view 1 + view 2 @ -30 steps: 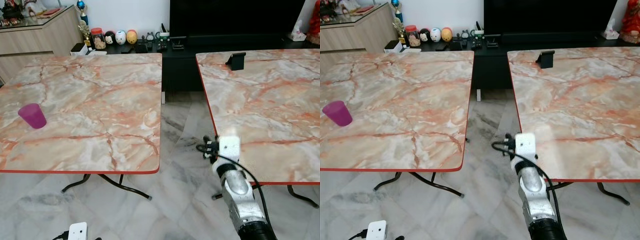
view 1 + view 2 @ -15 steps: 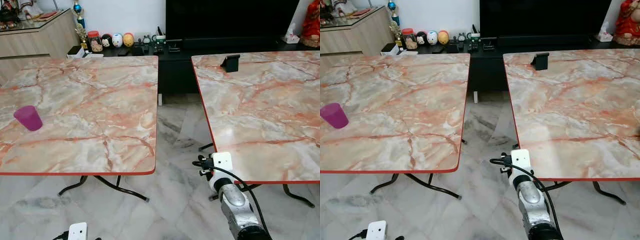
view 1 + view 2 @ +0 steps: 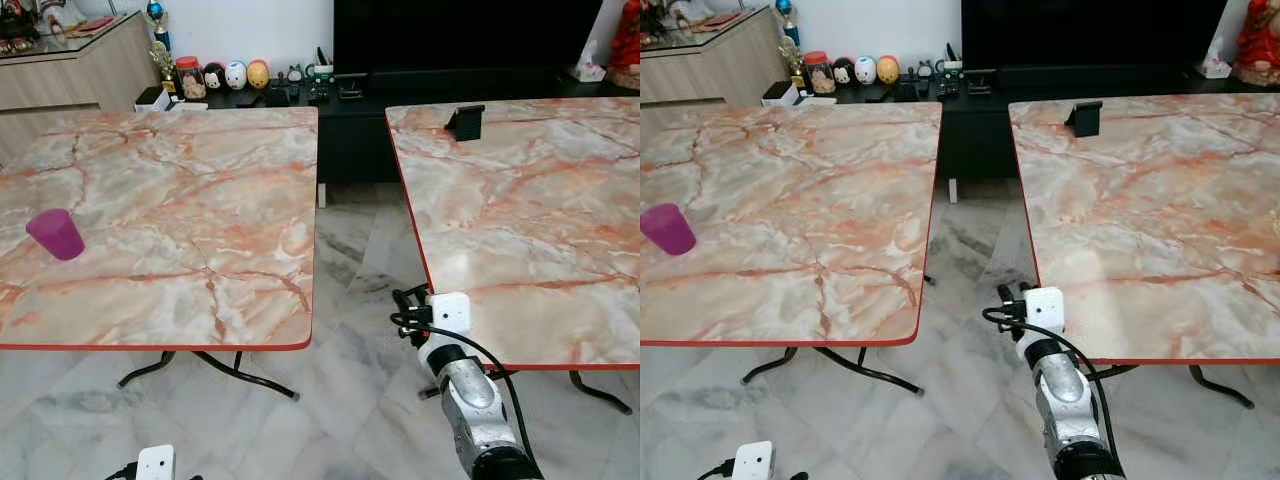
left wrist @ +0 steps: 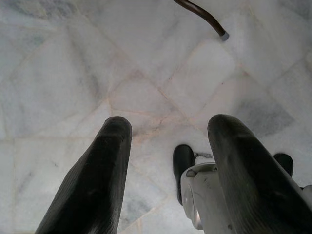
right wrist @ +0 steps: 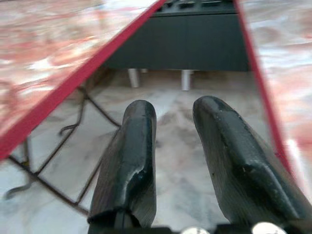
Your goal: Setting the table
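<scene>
Two marble-pattern folding tables with red edging, left table [image 3: 190, 200] and right table [image 3: 530, 220], a gap between them. Pale grey marble tile floor [image 3: 340, 400]. Black TV [image 3: 470, 40] on a low black cabinet [image 3: 350, 150] against a white wall [image 3: 250, 30]. Wooden sideboard [image 3: 70, 80] far left. Small figurines [image 3: 235, 75] line the cabinet top. Even indoor light.

Glossy marble-patterned tables [image 3: 200, 200], translucent plastic cup [image 3: 56, 234], polished stone floor [image 3: 340, 400].

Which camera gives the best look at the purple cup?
The left eye view: the purple cup stands whole and upright near the left table's left edge. The right eye view has it too, but right against the picture's border.
</scene>
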Motion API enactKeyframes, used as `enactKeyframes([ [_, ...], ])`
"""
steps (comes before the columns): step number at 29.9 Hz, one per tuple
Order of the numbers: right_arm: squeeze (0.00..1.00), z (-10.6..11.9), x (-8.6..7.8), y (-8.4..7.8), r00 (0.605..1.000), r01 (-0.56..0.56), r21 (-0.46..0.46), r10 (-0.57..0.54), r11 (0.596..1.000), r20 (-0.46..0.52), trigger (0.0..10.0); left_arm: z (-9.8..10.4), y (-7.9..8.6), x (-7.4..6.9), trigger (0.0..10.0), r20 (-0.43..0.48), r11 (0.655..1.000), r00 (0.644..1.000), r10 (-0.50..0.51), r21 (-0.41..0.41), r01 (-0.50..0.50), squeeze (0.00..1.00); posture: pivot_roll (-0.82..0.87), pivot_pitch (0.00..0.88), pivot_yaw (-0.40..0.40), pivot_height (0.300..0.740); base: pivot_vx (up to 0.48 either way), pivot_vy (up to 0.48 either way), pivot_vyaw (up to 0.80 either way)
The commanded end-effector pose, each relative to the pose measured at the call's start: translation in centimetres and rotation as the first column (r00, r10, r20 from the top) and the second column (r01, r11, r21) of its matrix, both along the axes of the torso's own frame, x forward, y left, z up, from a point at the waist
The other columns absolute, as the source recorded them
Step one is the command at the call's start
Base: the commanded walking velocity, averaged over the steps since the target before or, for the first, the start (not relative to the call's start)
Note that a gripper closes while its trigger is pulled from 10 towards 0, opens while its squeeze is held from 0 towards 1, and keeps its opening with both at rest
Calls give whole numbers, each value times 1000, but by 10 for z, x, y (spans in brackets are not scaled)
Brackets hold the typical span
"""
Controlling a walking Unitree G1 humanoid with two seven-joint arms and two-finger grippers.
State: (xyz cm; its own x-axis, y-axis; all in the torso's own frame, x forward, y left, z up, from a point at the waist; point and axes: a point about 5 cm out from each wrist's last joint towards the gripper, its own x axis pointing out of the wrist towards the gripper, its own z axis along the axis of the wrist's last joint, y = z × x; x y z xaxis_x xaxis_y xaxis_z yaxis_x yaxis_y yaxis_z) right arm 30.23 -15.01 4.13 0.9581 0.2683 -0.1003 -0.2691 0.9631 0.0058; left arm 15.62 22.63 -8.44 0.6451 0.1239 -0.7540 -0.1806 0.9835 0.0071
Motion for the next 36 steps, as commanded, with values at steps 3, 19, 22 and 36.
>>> enactKeyframes([
  [3, 0, -1, 0, 10, 996, -91, 20, 91, 996, -20, 10000, -2, 1, -5, 10000, -15, 1000, 1000, 1, 0, -1, 0, -87, 0, 60, 740, 0, 0, 0],
  [19, 0, -38, -24, 9, 964, -152, 4, 149, 988, -221, 10000, -2, 2, -4, 10000, -16, 1000, 1000, 1, 1, -1, 0, -87, 0, 60, 740, 0, 0, 0],
  [22, 0, -48, -30, 6, 954, -131, -9, 123, 991, -274, 10000, -2, 2, -4, 10000, -16, 1000, 1000, 1, 2, -1, 0, -88, 0, 60, 740, 0, 0, 0],
  [36, 0, -108, -93, -35, 763, 189, -167, -252, 968, -596, 10000, -2, 1, -5, 10000, -18, 1000, 1000, 5, 2, -5, 0, -84, 0, 53, 740, 0, 0, 0],
])
